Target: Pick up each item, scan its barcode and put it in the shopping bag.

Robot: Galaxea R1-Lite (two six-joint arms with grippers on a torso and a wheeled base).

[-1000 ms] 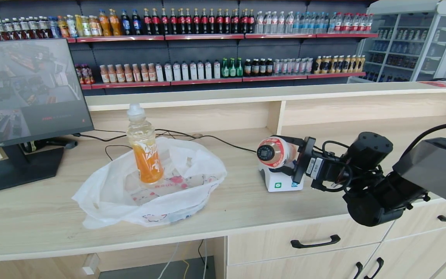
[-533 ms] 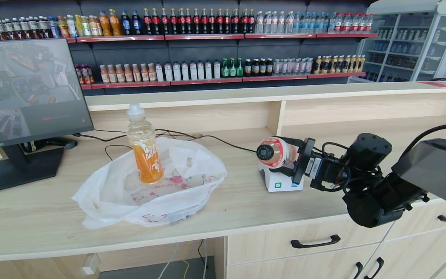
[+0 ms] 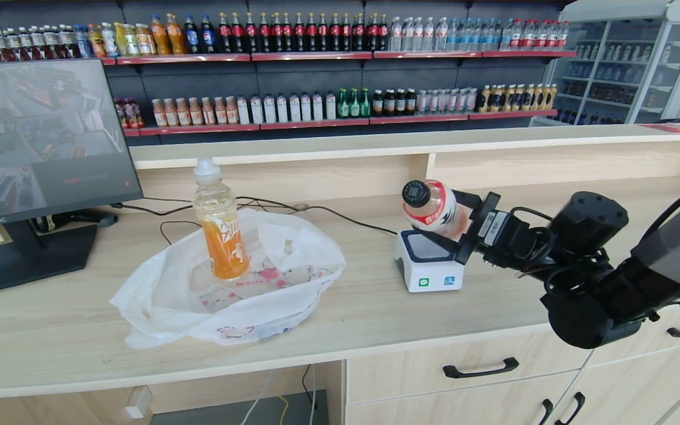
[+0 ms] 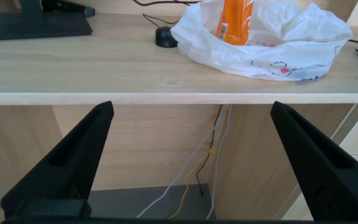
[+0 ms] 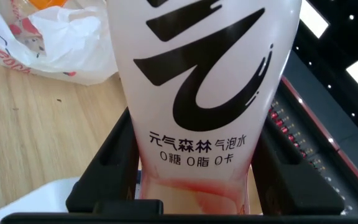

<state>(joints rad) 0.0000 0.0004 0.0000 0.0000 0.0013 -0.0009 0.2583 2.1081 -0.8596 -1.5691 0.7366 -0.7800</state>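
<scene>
Checkout task at the scanning step, head view. Right of centre, the right claw [image 3: 450, 219] is clenched on a pale drink bottle [image 3: 434, 208] with a black cap. It holds the bottle tilted, cap toward the upper left, in the air just above the white scanner [image 3: 431, 268] and not touching it. The right wrist view confirms the grip, with a black finger pressed against each side of the bottle's printed body.

Left of centre, an orange drink bottle [image 3: 222, 236] stands upright inside the white shopping bag [image 3: 169, 301], which lies open on the counter [image 3: 375, 319].

The left claw [image 4: 191, 112] is released and carries nothing. Its two fingers are spread wide, below the front edge of the counter and well apart from the bag.

**Progress, as judged:** one bottle appears finished, since it is already in the bag. The second is at or around its scan and has not yet been bagged. Carrying it leftward across the counter to the bag and letting go is what remains for it.

**Count:**
- drink bottles in play: two (one bagged, one held)
- shopping bag: one
- scanner: one
- monitor [image 3: 39, 141], at the left edge: one
- claws: two

The rows of bottles on the shelves [image 3: 316, 56] along the top of the frame are store stock and are left uncounted.
</scene>
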